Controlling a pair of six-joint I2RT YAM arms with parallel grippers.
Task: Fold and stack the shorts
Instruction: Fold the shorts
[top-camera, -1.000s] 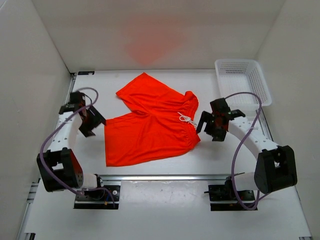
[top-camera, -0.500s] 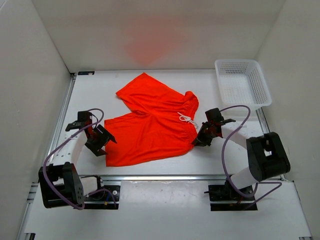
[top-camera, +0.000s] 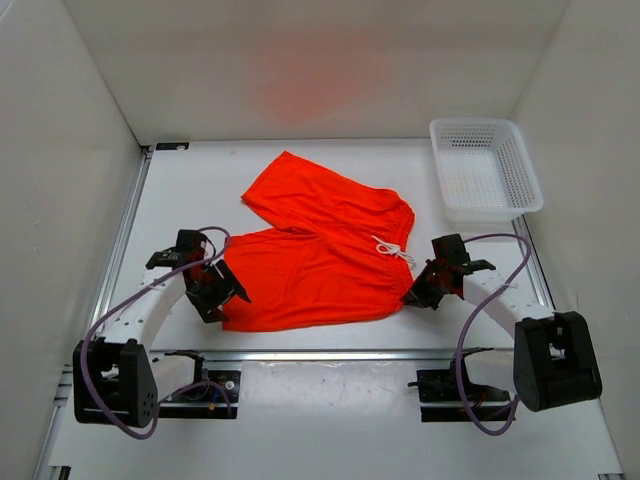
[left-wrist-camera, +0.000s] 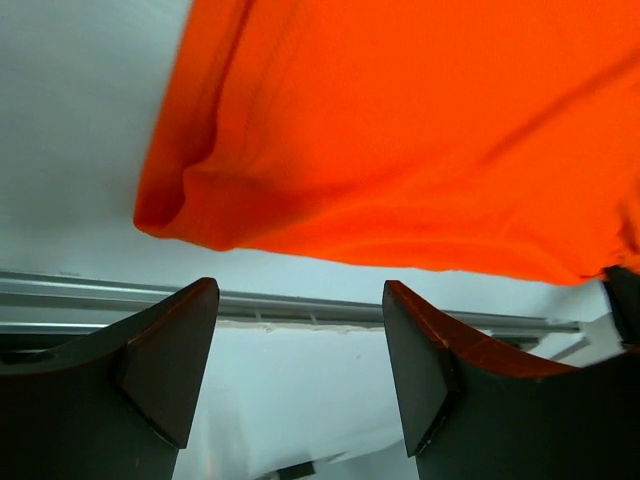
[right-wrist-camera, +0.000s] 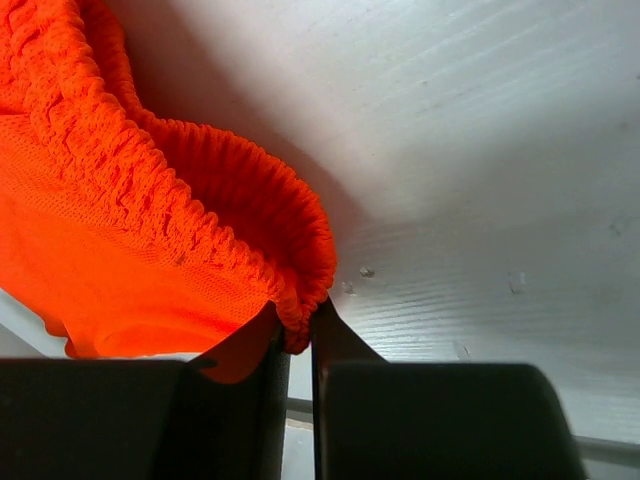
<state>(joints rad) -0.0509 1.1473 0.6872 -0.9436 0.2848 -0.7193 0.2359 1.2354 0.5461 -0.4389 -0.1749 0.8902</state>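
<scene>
We read this as the opening of the first fold: taking hold of the near edge of the shorts at both ends. They lie spread flat near the middle of the table, with the waistband toward 3 o'clock and the two legs running out toward 9 and 11 o'clock. The white drawstring lies loose on the fabric by the waist. A white mesh basket stands apart in the 1 o'clock corner.

The right hand sits at 4 o'clock of the shorts. Its wrist view shows its fingers pressed together on the gathered elastic at the near corner of the waistband, so it is clamped on the shorts.

The left hand sits at 8 o'clock, low by the hem corner of the near leg. Its fingers stand well apart with only bare table between them. The hem lies just beyond the fingertips and is not gripped.

In our judgement the left hand must next slide toward the hem, get one finger under the fabric edge, and close on that corner. Then both hands should lift together and carry the near edge toward 12 o'clock, laying the near leg over the far one. Uneven lifting would likely drag or skew the soft cloth.
</scene>
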